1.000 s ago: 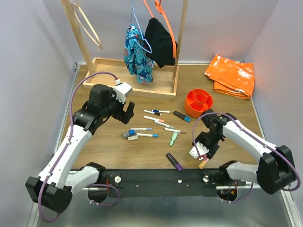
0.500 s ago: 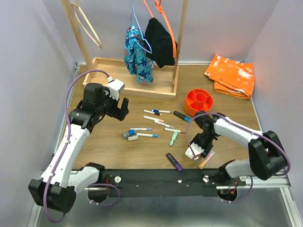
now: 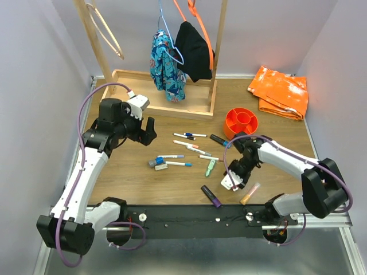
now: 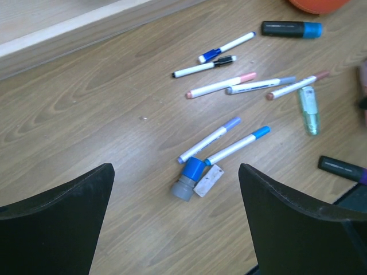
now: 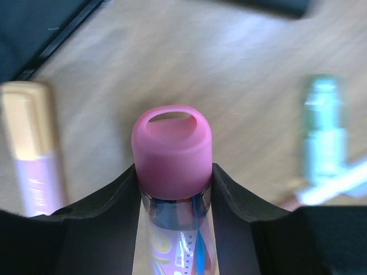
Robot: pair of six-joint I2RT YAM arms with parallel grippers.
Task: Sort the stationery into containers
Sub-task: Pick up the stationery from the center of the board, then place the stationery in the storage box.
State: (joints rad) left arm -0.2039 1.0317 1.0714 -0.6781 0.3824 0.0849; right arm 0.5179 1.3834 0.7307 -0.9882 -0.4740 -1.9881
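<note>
Near the front edge of the surface, the right claw grips a pink-capped highlighter, apart from the orange cup. The left claw gapes wide above scattered pens.

A round orange plastic cup with inner dividers stands right of centre on the wooden table. Thin white pens lie scattered to its left, with a mint-green piece nearer. The right gripper points down between a purple highlighter and a pink-and-yellow highlighter. The left gripper hangs left of the pens.
</note>
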